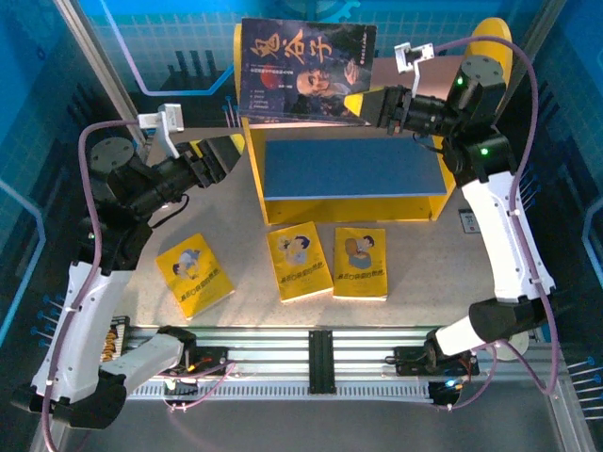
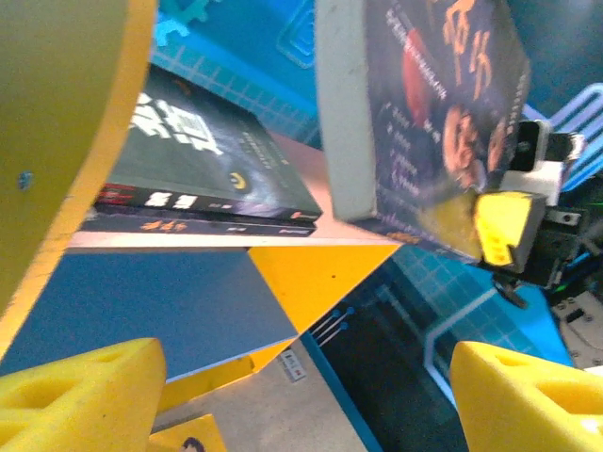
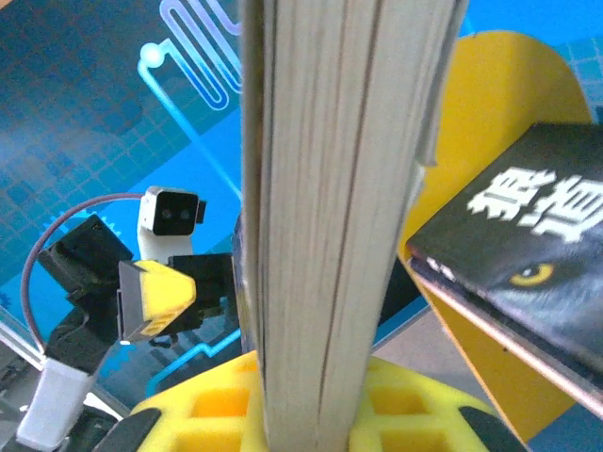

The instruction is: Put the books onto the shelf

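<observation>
Grey table [image 1: 424, 282], blue walls [image 1: 170, 38], a dark book [image 1: 301, 71] hanging over the shelf [image 1: 254, 179].
Right gripper [image 1: 372, 102] is clamping the dark book above the shelf's top board, where other dark books [image 2: 217, 169] are lying stacked flat. Left gripper [image 1: 226, 155] is hanging wide open beside the shelf's left panel. Three yellow books [image 1: 300, 261] are lying on the table in front.

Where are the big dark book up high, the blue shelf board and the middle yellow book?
Big dark paperback book [image 1: 301, 75], top view, front cover.
Blue lower shelf board [image 1: 353, 165], top view, board's middle.
Middle yellow paperback book [image 1: 300, 261], top view, cover centre.
</observation>
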{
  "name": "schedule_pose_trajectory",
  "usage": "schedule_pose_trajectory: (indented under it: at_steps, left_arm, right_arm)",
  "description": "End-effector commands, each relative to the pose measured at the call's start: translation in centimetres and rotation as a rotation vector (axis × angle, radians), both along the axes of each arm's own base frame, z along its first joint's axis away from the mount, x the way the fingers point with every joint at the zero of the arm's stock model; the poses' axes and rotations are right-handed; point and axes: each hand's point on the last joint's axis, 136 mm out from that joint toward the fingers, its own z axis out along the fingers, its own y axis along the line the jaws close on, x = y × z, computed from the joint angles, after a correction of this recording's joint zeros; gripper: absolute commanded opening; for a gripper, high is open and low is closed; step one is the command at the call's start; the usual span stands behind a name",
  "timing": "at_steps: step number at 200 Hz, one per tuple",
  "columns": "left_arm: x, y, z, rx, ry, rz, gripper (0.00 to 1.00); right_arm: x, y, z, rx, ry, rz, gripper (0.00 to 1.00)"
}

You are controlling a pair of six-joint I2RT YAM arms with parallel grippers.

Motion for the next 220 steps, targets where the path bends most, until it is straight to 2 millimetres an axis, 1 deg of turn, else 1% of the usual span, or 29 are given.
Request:
schedule_pose_trajectory:
  at_steps: [1,19,20,26,36,43,73,113,175,220]
  left_arm:
    - [-0.5,1.6,0.1,0.065,-0.006,0.086,0.80]
    - [-0.8,2.0,-0.1,0.092,0.001,0.107,0.81]
    - [-0.8,2.0,-0.1,0.094,0.001,0.108,0.81]
    - [-1.0,2.2,-0.1,0.102,0.000,0.116,0.81]
    - [-1.3,2.5,-0.2,0.113,0.002,0.129,0.81]
    - [-1.5,2.7,-0.2,0.117,0.001,0.136,0.81]
    - [-2.1,3.4,-0.5,0.138,0.011,0.168,0.81]
    - [-2.2,3.4,-1.6,0.166,0.037,0.161,0.82]
    - [-1.4,3.6,-3.0,0.195,0.063,0.181,0.82]
    - [-1.1,3.7,-3.4,0.204,0.072,0.189,0.82]
  right_arm:
    - [0.9,-1.0,1.1,-0.038,-0.074,-0.031,0.06]
    - [2.3,-1.5,1.5,-0.058,-0.092,-0.050,0.06]
    - [2.0,-1.6,2.0,-0.057,-0.104,-0.052,0.06]
    - [2.4,-1.8,2.2,-0.066,-0.113,-0.058,0.06]
    - [3.5,-1.9,1.9,-0.083,-0.107,-0.065,0.06]
    - [3.9,-2.1,2.1,-0.091,-0.119,-0.069,0.06]
    - [6.4,-2.2,1.5,-0.105,-0.133,-0.057,0.06]
    - [9.5,-2.5,0.3,-0.100,-0.135,-0.043,0.07]
    - [12.6,-1.9,-1.6,-0.069,-0.101,0.001,0.07]
    - [13.4,-1.3,-2.3,-0.032,-0.072,0.071,0.07]
